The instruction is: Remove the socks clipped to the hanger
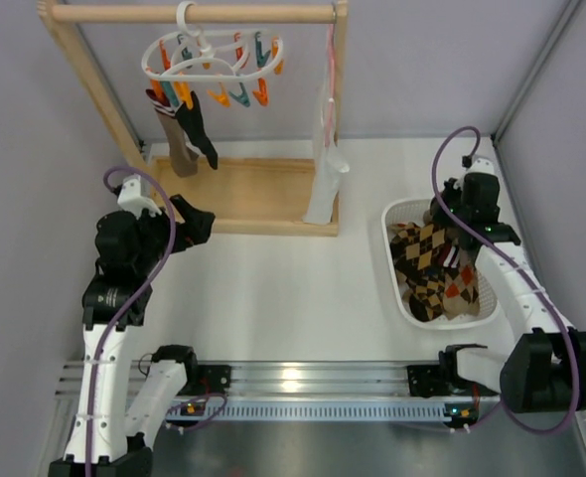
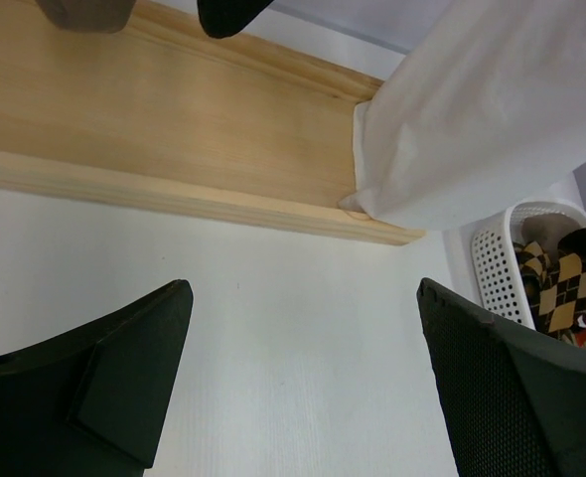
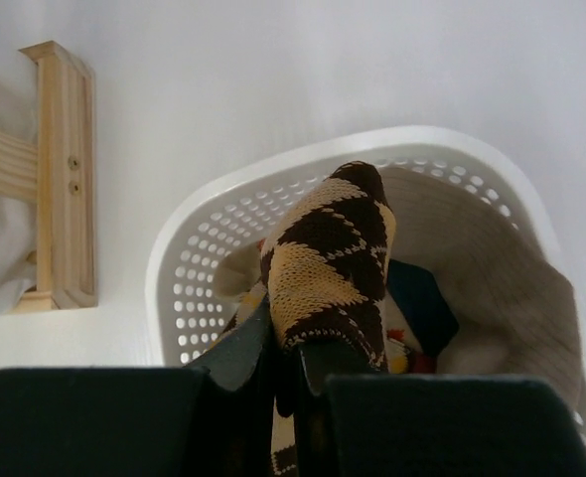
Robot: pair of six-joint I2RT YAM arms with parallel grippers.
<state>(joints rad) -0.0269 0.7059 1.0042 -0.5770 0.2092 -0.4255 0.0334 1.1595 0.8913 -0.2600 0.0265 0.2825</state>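
The white ring hanger [image 1: 214, 58] with orange and teal clips hangs from the wooden rail. A black sock [image 1: 200, 137] and a brown sock [image 1: 179, 147] are clipped at its left side. Their tips, black [image 2: 228, 12] and brown [image 2: 84, 12], show at the top of the left wrist view. My left gripper [image 1: 196, 224] [image 2: 303, 298] stands wide open over bare table, below and in front of them, holding nothing. My right gripper [image 1: 450, 231] [image 3: 288, 343] is shut on a brown-and-tan diamond-checked sock [image 3: 328, 263] above the white basket [image 3: 189, 288].
The basket [image 1: 397, 288] at the right holds several checked socks [image 1: 427, 273]. A wooden frame with a flat base [image 1: 243, 194] [image 2: 174, 129] carries the rail. A white cloth [image 1: 325, 184] [image 2: 472, 109] with a pink strap hangs at the frame's right post.
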